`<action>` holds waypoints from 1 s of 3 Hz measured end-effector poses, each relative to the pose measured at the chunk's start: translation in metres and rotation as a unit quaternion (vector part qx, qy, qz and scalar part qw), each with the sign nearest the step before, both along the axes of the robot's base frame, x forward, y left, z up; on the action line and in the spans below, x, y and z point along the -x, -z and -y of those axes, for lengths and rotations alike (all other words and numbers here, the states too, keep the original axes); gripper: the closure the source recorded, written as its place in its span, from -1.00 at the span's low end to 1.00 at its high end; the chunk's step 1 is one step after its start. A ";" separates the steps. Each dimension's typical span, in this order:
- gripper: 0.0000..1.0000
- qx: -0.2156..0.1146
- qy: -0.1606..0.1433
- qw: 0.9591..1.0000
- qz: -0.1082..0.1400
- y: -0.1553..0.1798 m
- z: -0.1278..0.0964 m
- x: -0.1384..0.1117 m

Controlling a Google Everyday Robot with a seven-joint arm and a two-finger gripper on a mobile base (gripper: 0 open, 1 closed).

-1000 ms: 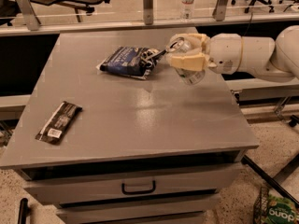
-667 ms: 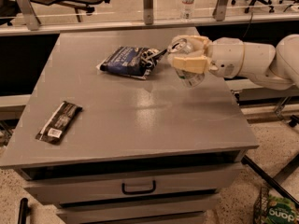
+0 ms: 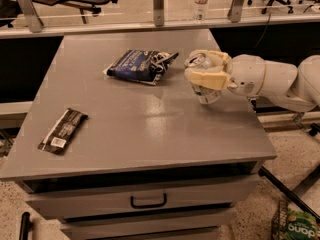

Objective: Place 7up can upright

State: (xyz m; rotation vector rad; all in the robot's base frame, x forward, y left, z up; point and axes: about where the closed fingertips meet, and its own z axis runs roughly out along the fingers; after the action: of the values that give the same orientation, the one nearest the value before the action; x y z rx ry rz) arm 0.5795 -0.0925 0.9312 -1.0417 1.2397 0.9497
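**A:** Where is the gripper [image 3: 202, 70]?

**B:** Over the right side of the worktop [image 3: 150, 124], towards the back. It is at the end of the white arm [image 3: 270, 79], which reaches in from the right.

**A:** And the fingers [image 3: 206, 78]?

**B:** Clamped on the can [image 3: 206, 94]. One beige finger lies across its near side and the other sits behind it.

**A:** So the can is in the grip. How does it sit?

**B:** Tilted. Its shiny upper end leans to the left and back, and its lower end points down at the worktop. I cannot tell whether that end touches the surface or hangs just above it.

**A:** What is closest to it?

**B:** A dark blue bag [image 3: 140, 66], lying flat just left of the gripper and apart from the can.

**A:** Anything else on the worktop?

**B:** A dark wrapper [image 3: 62, 130] near the front left edge, well apart from the rest.

**A:** Beyond the worktop?

**B:** A clear bottle [image 3: 201, 1] stands upright on the ledge behind. A drawer with a dark handle [image 3: 148, 201] sits below the front edge, and a green pack [image 3: 295, 226] is on the floor at lower right.
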 end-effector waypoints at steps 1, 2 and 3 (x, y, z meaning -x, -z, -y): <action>0.96 -0.004 0.004 1.000 -0.016 0.013 0.005 0.003; 0.36 -0.007 0.009 1.000 -0.023 0.022 0.008 0.001; -0.25 -0.008 0.009 1.000 -0.023 0.018 0.008 0.001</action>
State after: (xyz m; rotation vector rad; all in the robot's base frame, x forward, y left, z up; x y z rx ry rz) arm 0.5785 -0.1009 0.9127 -0.9998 1.2757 0.9723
